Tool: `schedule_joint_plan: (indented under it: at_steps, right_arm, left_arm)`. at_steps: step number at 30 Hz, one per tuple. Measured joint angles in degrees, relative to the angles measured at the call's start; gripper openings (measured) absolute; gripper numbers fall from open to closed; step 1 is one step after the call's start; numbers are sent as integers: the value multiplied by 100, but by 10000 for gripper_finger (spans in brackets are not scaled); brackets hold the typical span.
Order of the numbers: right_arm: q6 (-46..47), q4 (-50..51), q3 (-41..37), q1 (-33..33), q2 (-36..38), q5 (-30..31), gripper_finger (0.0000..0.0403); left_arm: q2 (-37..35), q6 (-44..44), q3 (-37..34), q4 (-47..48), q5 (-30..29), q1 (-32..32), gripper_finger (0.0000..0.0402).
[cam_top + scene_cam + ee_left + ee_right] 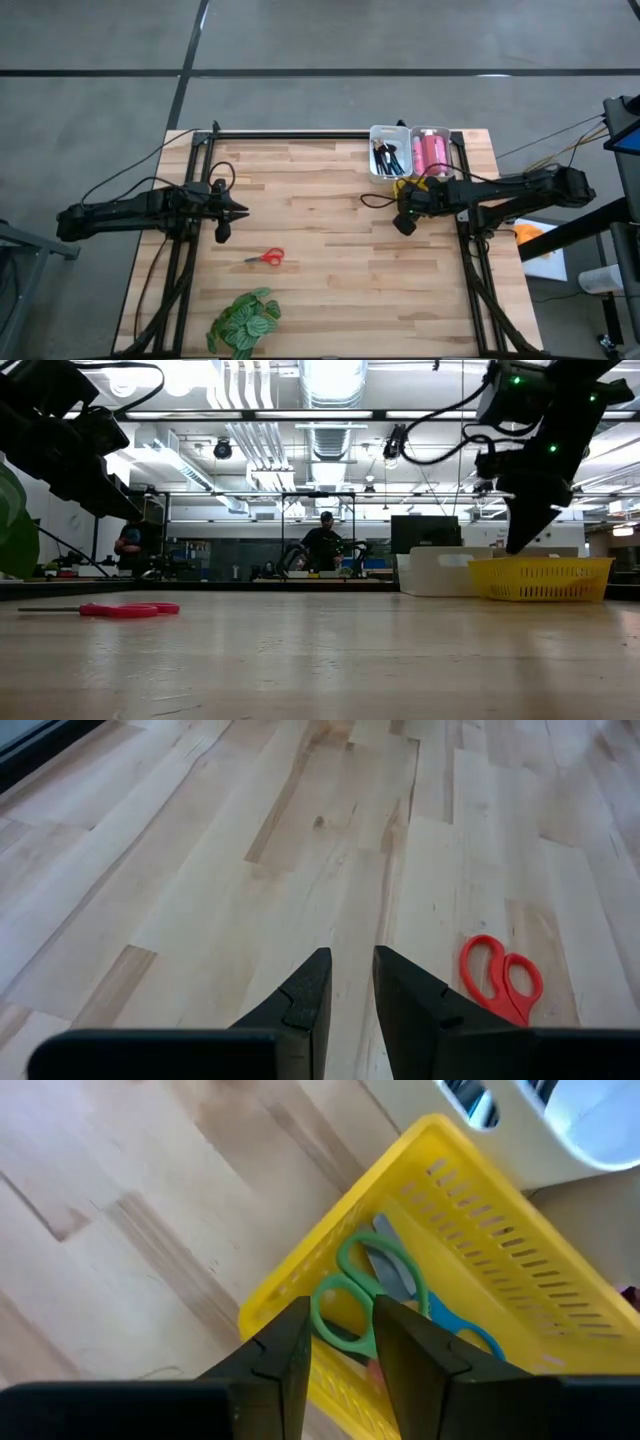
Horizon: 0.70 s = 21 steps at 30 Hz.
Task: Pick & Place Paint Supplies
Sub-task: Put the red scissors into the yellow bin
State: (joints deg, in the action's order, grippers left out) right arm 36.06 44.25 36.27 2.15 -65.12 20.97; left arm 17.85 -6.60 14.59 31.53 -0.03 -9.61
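Right gripper (338,1345) sat over the near rim of the yellow basket (500,1220), fingers parted by a narrow gap and nothing between them: released. Green-handled scissors (355,1295) lay inside the basket just beyond the fingertips, with blue-handled scissors (462,1330) under and beside them. Reads like a drop just made, with the claw hanging above the basket so the piece falls in rather than onto the table.

In the high view the basket was mostly hidden under the right arm, next to two white bins at the table's back edge: one bin (390,133) held dark-handled brushes (387,158), the other (431,131) held pink tubes (432,152). Sorting by type, apparently: scissors in yellow, brushes and tubes in white.

Left gripper (348,982) hovered over bare tabletop (200,870) on the left side, fingers slightly apart, holding nothing. The red scissors (503,982) lay flat on the wood just beside it, not touched. That was the only supply I could see outside a container, so the job looked nearly done. Left arm seemed staged for that pickup.

Green leafy plant (243,320) sat at the front edge, not part of the sort.
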Motion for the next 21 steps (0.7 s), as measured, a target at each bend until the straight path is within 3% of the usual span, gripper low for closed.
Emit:
schedule_joint_plan:
  at_steps: [8, 15, 21]
  right_arm:
    - [-205, -250, 430, 0, 770, 5, 107]
    - [-1528, -2315, 385, -2, 1306, -89, 107]
    - [-2605, -4018, 138, -2, 1283, -783, 107]
  left_arm:
    - [0, 1, 0, 0, 0, 0, 81]
    - [0, 3, 0, 0, 0, 0, 80]
    - [0, 18, 0, 0, 1, 0, 80]
